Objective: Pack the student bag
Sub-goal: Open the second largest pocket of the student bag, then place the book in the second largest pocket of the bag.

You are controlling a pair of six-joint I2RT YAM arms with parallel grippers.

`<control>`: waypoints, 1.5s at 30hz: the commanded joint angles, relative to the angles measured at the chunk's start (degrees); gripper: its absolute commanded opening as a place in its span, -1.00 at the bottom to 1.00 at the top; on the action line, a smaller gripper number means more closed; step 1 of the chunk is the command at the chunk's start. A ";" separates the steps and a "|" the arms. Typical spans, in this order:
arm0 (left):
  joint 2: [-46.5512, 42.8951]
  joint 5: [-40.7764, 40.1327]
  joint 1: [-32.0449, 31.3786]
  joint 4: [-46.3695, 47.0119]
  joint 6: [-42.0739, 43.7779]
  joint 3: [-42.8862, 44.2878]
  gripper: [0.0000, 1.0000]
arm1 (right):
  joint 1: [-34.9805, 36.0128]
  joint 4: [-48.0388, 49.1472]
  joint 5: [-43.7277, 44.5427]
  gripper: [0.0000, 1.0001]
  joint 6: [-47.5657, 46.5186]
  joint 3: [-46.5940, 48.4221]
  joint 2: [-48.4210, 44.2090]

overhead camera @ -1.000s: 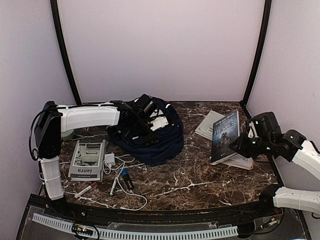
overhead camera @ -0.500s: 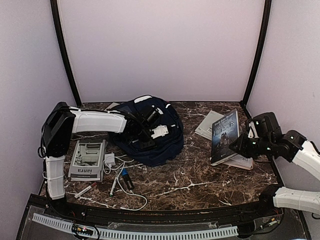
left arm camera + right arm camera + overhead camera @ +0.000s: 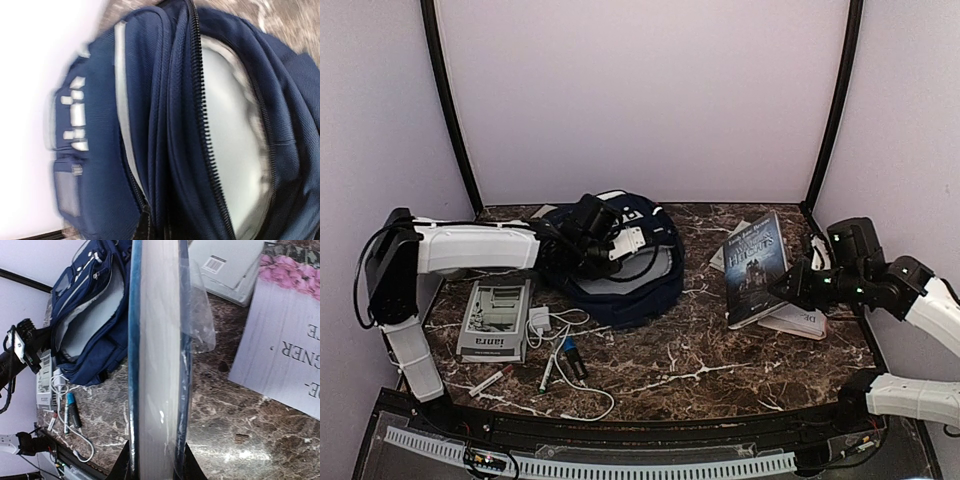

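The student bag [image 3: 645,292], navy blue, lies at the back middle of the table with its main zip open and pale grey lining [image 3: 235,150] showing. My left gripper [image 3: 603,243] is shut on the bag's fabric at the far side of the opening; in the left wrist view the blue folds [image 3: 155,150] run straight into the jaws at the bottom edge. My right gripper [image 3: 788,288] is shut on a dark blue-covered book [image 3: 754,268], held upright on its edge, right of the bag. The right wrist view shows its page edge [image 3: 157,355] and the bag [image 3: 95,325] beyond it.
A white book with pink flowers [image 3: 295,340] and a grey booklet [image 3: 227,265] lie at the right. A grey box [image 3: 495,320], a white charger [image 3: 539,320] with its cable [image 3: 590,405], and markers [image 3: 570,358] lie front left of the bag.
My left gripper has closed on the bag's fabric and drawn it left, opening the bag so the grey lining shows. The right arm has carried the upright book slightly leftward.
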 commanded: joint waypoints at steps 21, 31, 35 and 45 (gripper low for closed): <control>-25.61 2.32 -2.39 12.77 0.55 -1.74 -1.00 | 15.31 60.36 -21.99 -1.00 18.51 6.91 34.83; -27.43 1.98 -4.30 12.30 -2.18 -2.14 -1.00 | 14.57 55.59 -13.21 -0.81 17.76 30.16 59.22; -27.32 -2.96 -4.22 12.77 -0.05 -3.48 -1.00 | 13.71 52.50 -8.33 -0.28 17.68 33.89 63.91; -22.50 -8.89 -0.78 14.35 -0.49 -6.75 -1.00 | 13.13 34.97 2.08 0.23 4.82 25.90 50.13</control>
